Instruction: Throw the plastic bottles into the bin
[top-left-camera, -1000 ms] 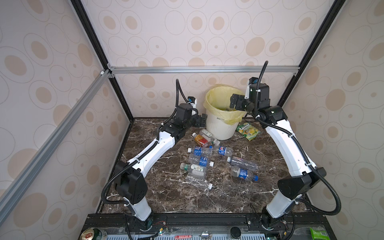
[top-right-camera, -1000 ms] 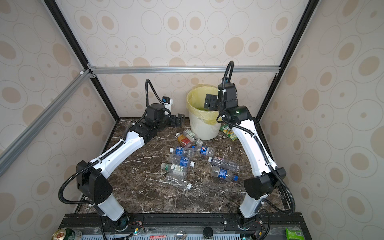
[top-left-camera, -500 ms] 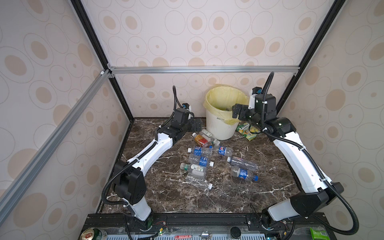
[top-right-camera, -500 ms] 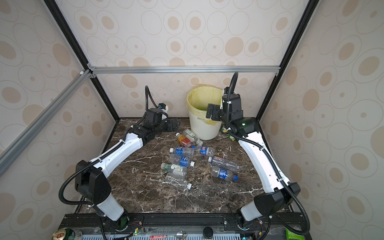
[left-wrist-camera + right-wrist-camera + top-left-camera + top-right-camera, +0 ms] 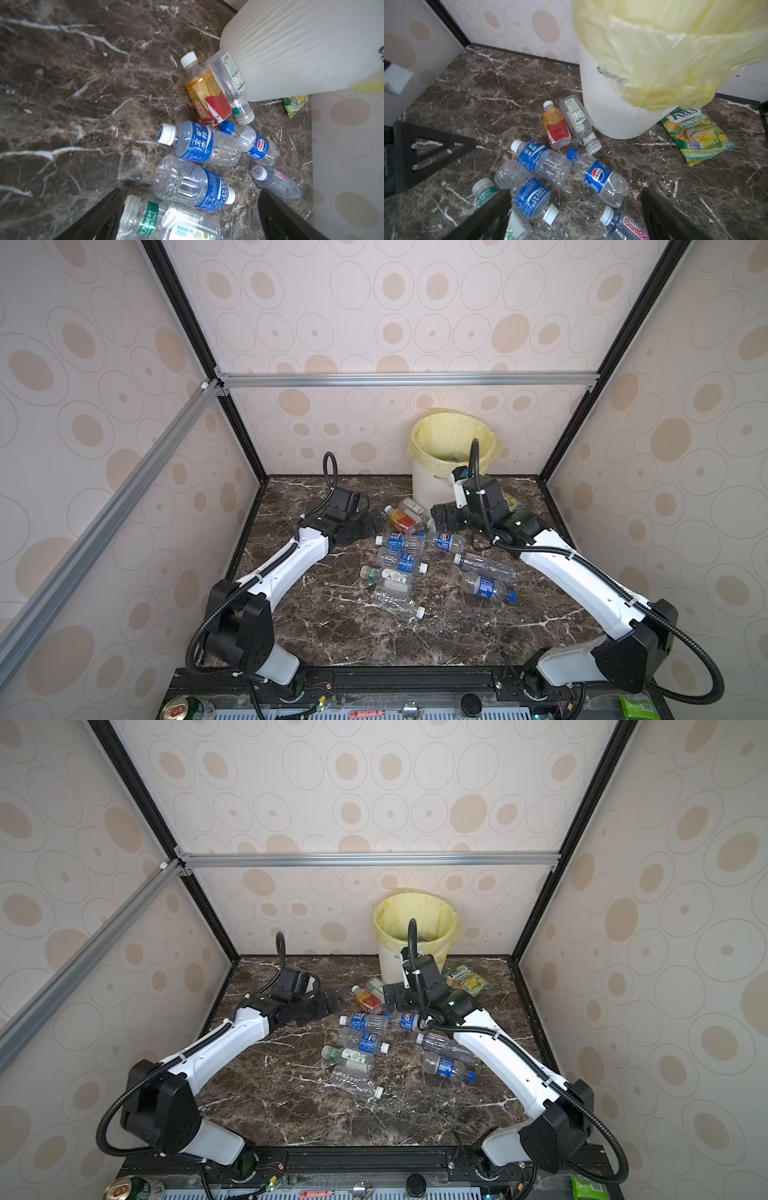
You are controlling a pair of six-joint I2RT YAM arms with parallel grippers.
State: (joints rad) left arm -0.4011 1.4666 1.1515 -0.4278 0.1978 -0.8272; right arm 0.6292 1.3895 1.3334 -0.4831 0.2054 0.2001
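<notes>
Now both pincers hang well above the table, spread wide and empty. The left pincer is just left of the bottles. The right pincer is over the far end of the heap, close to the foot of the bin. The bin stands upright at the far edge, right of its middle, with a yellow bag folded over its rim. The bottles lie on their sides in a loose heap from the bin's foot toward the table's middle. An orange-red bottle and a clear bottle lie side by side, the clear bottle just beside the bin wall. A snack packet lies flat beside the bin, toward the far right corner.
</notes>
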